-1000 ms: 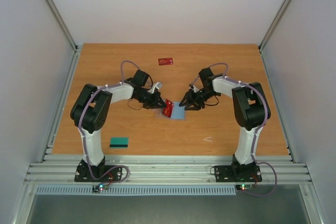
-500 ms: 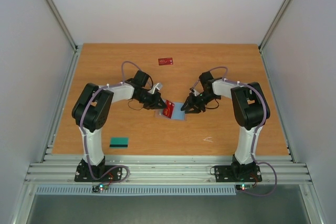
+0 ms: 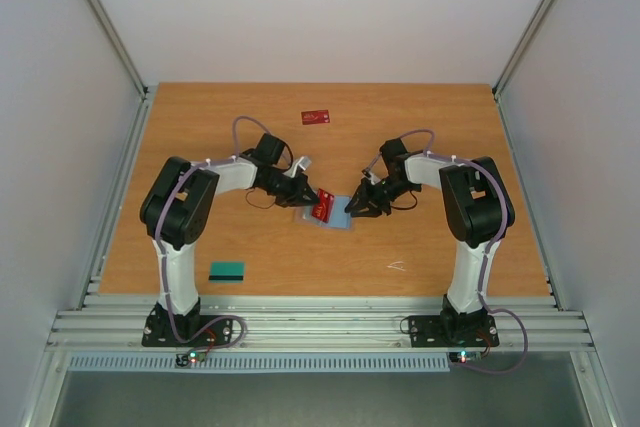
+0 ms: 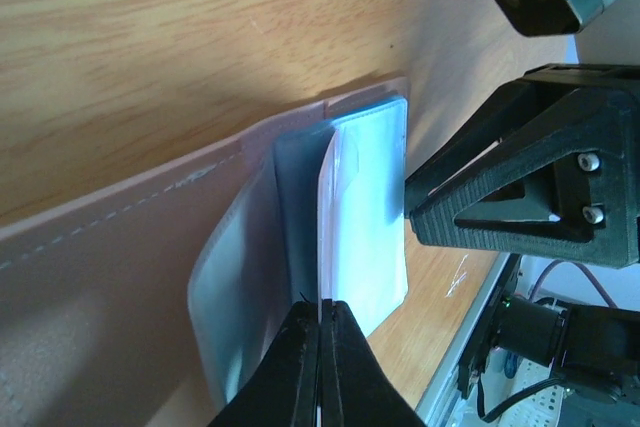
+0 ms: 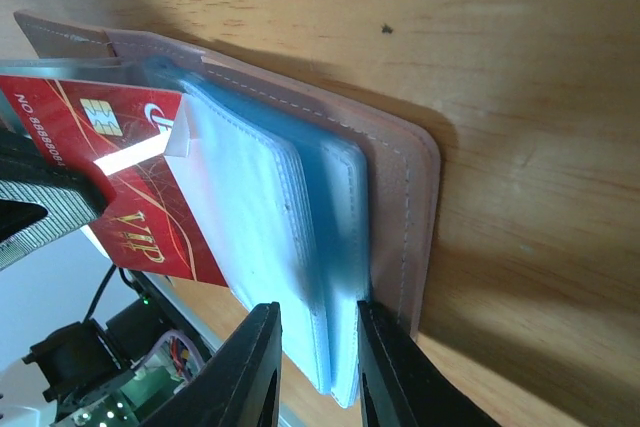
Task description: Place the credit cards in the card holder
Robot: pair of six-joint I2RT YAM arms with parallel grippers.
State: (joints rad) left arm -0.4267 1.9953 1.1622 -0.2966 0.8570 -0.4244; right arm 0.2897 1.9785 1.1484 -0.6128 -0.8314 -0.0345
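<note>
Left gripper (image 3: 309,196) is clamped on a red card (image 3: 321,206), its jaws pressed together with only the card's edge between them. From the left wrist we see that card end-on, as a thin pale line, so its face is lost to us there. The card stands tilted at the left edge of the card holder (image 3: 340,217), with its far end tucked in among the holder's leaves. From the right wrist we can read a chip and "VIP" on the red face. Whitish leaves cover its inner end, so we cannot tell how deep it sits or which pocket it is in.

The holder lies open on the table (image 3: 450,127), tan cover down and blue and whitish leaves up. At the holder's right edge the right gripper (image 5: 318,317) has its jaws still part open around a corner of those leaves, not yet pinching them.

Well to the left of the holder, nearer the arm bases, lies a teal card (image 3: 227,270). Well beyond the holder lies a second red card (image 3: 316,117), its print too small for us to read. To the right of the holder and nearer the bases is a white scrap (image 3: 397,266), too faint to make out.
</note>
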